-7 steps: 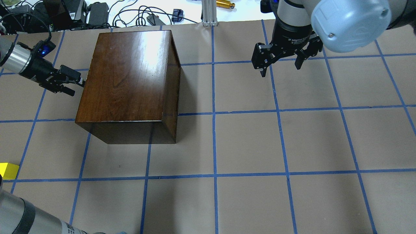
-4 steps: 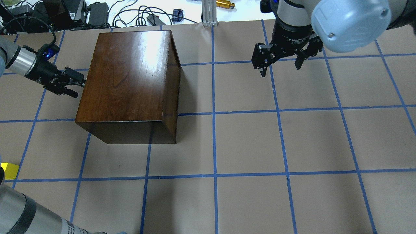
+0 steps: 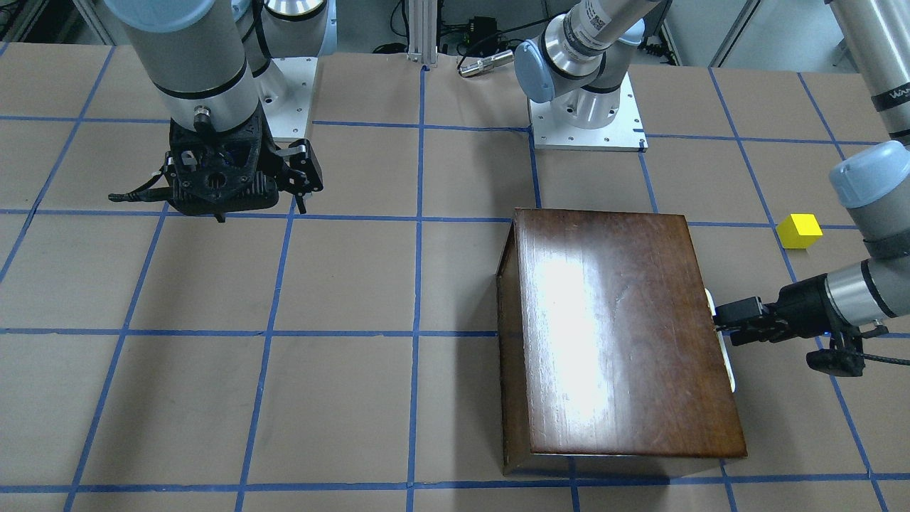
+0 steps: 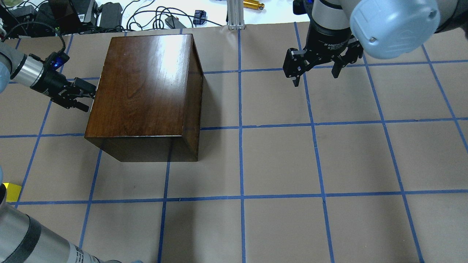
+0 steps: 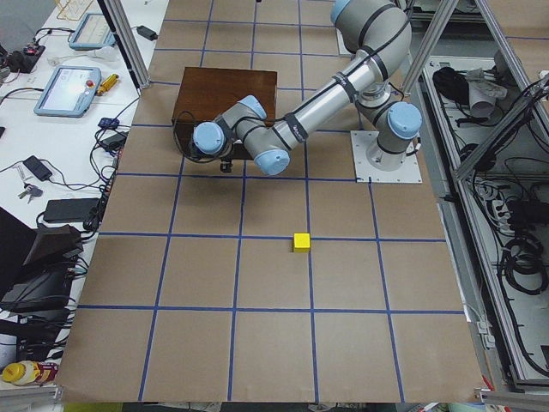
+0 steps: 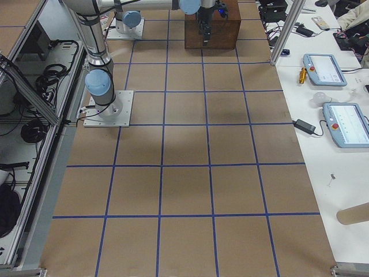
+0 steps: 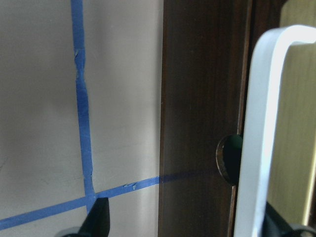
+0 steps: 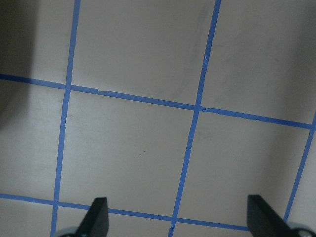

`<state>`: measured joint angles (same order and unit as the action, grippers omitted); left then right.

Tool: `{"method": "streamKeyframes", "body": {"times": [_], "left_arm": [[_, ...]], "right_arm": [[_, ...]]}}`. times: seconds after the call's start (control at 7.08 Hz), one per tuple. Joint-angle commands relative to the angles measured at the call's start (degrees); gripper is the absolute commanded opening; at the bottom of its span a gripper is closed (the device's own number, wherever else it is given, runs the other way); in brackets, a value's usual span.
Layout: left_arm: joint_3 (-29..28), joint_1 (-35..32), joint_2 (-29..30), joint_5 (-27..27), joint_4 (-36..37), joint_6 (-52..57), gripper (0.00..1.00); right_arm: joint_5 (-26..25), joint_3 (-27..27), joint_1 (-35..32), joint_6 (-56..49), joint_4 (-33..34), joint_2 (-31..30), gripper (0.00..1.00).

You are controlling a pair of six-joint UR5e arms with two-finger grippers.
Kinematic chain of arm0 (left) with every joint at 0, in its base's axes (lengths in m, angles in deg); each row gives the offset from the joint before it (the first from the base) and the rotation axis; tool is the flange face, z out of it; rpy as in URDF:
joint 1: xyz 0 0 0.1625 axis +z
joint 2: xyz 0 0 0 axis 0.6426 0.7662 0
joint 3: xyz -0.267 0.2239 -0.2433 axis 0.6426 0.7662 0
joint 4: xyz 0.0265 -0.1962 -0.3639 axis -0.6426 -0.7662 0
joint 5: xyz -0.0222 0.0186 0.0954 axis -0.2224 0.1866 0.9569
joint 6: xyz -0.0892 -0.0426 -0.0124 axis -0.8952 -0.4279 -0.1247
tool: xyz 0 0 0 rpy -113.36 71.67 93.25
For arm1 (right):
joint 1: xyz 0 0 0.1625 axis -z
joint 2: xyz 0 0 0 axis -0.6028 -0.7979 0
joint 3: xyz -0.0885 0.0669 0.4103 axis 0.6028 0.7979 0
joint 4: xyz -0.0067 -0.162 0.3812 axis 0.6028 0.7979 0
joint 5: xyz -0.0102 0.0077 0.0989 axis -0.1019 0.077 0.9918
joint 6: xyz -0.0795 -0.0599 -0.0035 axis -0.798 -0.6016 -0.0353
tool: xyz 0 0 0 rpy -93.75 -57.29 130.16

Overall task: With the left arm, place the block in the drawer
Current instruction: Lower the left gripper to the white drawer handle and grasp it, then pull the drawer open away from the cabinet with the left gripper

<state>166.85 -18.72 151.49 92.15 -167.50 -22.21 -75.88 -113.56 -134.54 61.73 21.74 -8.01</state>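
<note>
The yellow block (image 3: 799,231) lies on the paper beside my left arm; in the overhead view (image 4: 11,192) the arm half hides it. The dark-brown cabinet (image 4: 146,84) stands with its drawer shut. The drawer's dark front (image 7: 197,123) and white handle (image 7: 261,148) fill the right half of the left wrist view. My left gripper (image 4: 87,99) is open against the cabinet's side at that handle (image 3: 721,334). The handle lies between the fingers, close to one fingertip (image 7: 276,222). My right gripper (image 4: 316,78) is open and empty, well away over bare paper, its fingertips (image 8: 96,217) wide apart.
Blue tape lines grid the brown paper table (image 4: 278,164). Cables, adapters and a metal post (image 4: 236,14) lie past the far edge. Tablets sit on the side bench (image 5: 69,90). The arms' base plates (image 3: 586,117) stand at the robot's edge.
My left gripper has moved down a little at the cabinet's side. My left arm now covers more of the block. The right arm has not moved.
</note>
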Motion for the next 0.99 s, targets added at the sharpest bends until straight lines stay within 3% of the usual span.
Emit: {"method": "streamKeyframes", "body": {"times": [0.0,0.85], "left_arm": [[-0.39,0.35,0.24,0.69,0.45,0.22,1.0],[-0.66,3.42,0.24,5.08,0.89,0.66,1.0]], "right_arm": [[0.0,0.0,0.0,-0.06,0.0,0.0,1.0],[0.0,0.0,0.0,0.02,0.0,0.0,1.0]]}}
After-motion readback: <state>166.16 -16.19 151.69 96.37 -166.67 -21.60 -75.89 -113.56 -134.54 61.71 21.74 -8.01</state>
